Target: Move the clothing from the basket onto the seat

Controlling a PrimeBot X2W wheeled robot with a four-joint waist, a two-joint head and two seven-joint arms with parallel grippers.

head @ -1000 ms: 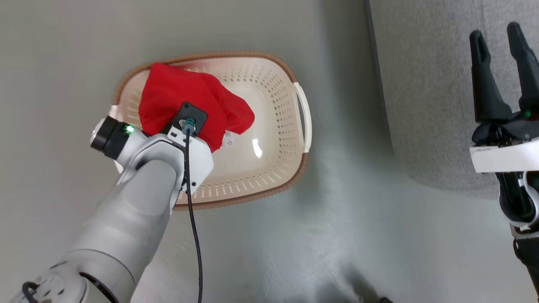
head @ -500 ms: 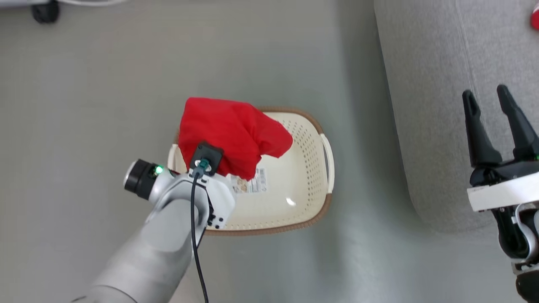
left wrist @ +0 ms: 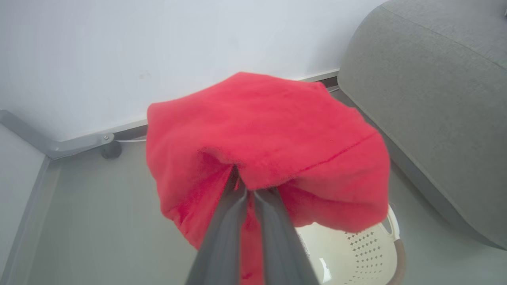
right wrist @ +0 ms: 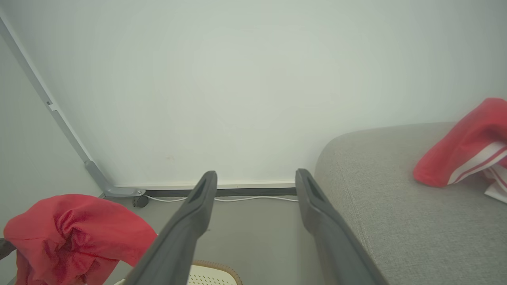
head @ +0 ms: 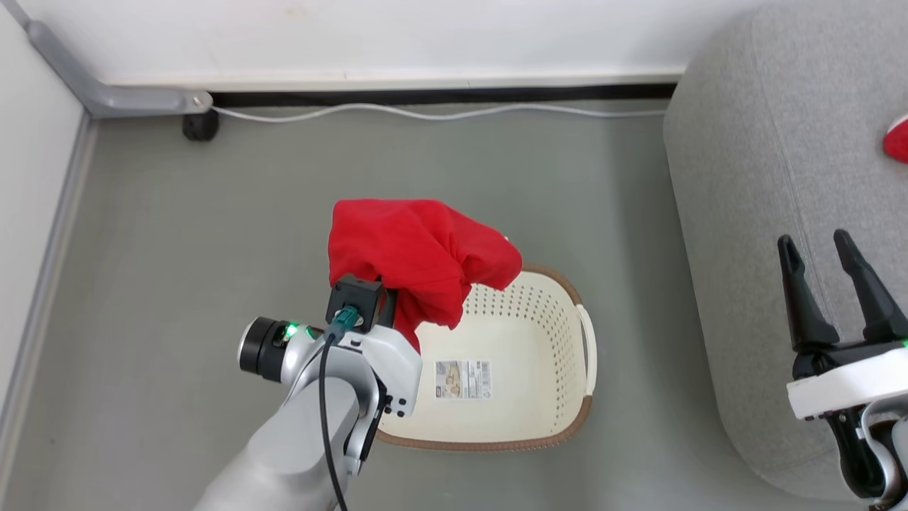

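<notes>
Grey floor point(head: 177, 248); basket point(head: 539, 319) with an unreadable paper label point(head: 462, 378) inside.

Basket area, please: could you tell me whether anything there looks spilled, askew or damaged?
Nothing stands out. The basket sits upright on the floor, a paper label on its bottom. The left gripper has its fingers shut on a red garment above it; another garment lies on the seat.

A plain, home-like room corner is being shown: a grey upholstered seat point(head: 745, 248) is seen near a white wall point(head: 390, 35), a laundry basket point(head: 539, 312) is placed on the grey floor point(head: 177, 248), and a white cable point(head: 425, 111) is run along the skirting.
</notes>
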